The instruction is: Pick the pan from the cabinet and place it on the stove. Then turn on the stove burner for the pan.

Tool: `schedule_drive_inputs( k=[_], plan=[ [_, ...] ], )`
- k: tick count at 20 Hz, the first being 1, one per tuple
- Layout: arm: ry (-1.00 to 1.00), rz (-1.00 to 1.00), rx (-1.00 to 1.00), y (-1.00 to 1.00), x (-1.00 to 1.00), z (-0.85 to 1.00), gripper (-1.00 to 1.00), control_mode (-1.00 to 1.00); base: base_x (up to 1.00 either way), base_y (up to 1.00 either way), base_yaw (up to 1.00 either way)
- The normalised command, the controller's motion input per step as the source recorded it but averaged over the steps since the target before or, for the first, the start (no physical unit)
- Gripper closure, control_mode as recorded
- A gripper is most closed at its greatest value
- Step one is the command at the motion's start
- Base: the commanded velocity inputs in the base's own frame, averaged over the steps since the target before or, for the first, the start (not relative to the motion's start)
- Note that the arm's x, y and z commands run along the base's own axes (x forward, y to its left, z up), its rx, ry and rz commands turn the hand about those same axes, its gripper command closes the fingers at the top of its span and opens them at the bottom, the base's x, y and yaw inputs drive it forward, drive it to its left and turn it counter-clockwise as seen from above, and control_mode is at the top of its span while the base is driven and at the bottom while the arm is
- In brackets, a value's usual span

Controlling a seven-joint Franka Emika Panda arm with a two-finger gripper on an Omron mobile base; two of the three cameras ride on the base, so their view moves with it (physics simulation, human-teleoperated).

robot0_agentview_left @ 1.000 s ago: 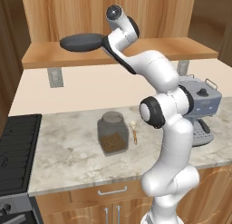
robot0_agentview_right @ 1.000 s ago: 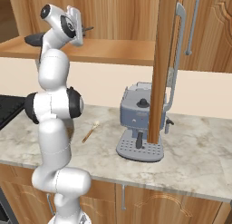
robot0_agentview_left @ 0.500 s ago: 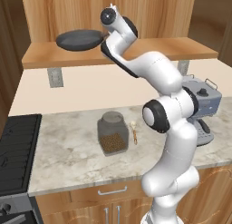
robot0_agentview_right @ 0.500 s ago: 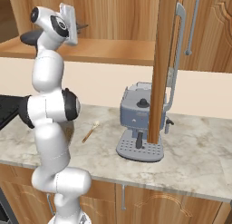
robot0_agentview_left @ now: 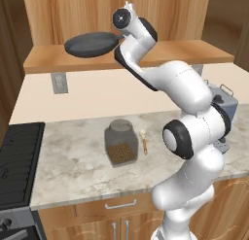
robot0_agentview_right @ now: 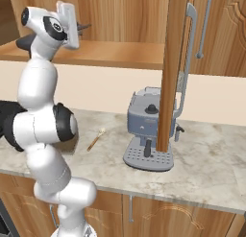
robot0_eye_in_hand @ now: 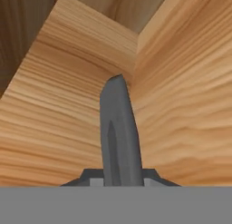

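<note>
While pincer [robot0_eye_in_hand: 118, 180] clamps thin grey handle, round dark pan [robot0_agentview_left: 91, 43] hangs above smooth wooden cabinet [robot0_agentview_left: 160, 54] shelf.

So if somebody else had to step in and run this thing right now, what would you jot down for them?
Gripper: shut on the pan's handle, up inside the open cabinet.
Pan: lifted just above the cabinet shelf, held level, not yet carried out.
Stove: at the left end of the counter, nothing on the part in view, knobs untouched.
On the counter between: a glass jar, a wooden spoon, a coffee machine.
Done: pan grasped and raised.
Left: carry it out and down to the left, clear of the jar, set it on a burner, then turn that burner's knob.
</note>
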Motion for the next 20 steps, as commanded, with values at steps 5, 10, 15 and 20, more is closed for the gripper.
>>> schedule_drive_inputs(
  k=[5,10,15,20],
  plan=[
    [-0.15,-0.10,0.08,0.00,-0.95,-0.19,1.00,-1.00,0.00,0.00,0.00],
    [-0.17,-0.07,0.07,-0.01,-1.00,-0.17,1.00,-1.00,0.00,0.00,0.00],
    [-0.08,-0.06,0.10,-0.08,-1.00,-0.11,1.00,-1.00,0.00,0.00,0.00],
    [-0.05,-0.05,0.08,-0.12,-1.00,-0.15,1.00,-1.00,0.00,0.00,0.00]
  ],
)
